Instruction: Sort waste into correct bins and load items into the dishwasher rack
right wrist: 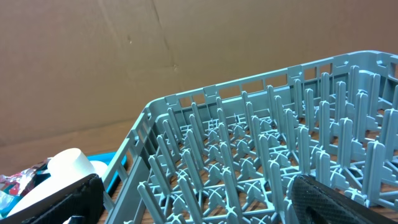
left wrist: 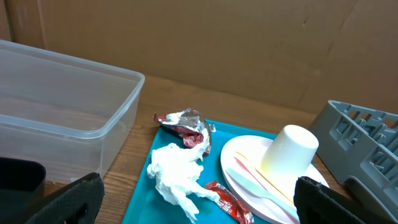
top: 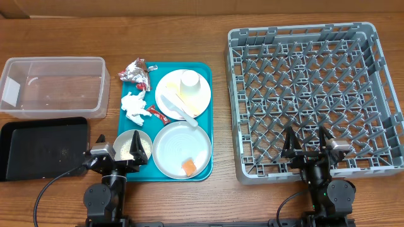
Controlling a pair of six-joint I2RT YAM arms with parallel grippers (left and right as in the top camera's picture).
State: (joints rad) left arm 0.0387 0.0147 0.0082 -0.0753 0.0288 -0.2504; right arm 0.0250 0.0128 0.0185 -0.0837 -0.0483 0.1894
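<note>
1. While both arms sit at the near edge of the bench, the left tool (top: 118,140) has its fingers spread wide and holds nothing; the right tool (top: 307,141) is likewise spread and empty.
2. Large square grey plastic dishwasher rack (top: 303,31) lies on the right, pegs upright, with the right tool at its near wall.
3. Clear rectangular plastic tub (top: 57,88) lies far left, long axis left to right; the shallow black rectangular tray (top: 44,148) sits just in front, same axis.
4. Flat teal serving tray (top: 170,65) lies between bins and rack, long axis near to far.
5. On it, left side: crumpled silver-and-red foil wrapper (top: 136,71), crumpled white napkin (top: 132,106), small red packet (top: 153,113).
6. Round white plate (top: 199,101) at the far end carries a white cup (top: 190,84), apparently mouth down, and white plastic cutlery (top: 178,108) lying diagonally, far-left to near-right.
7. Pale grey round plate (top: 173,148) at the near end carries a small orange food cube (top: 190,166).
8. Small white bowl (top: 144,154) holds loose white rice (top: 132,145), beneath the left tool.
</note>
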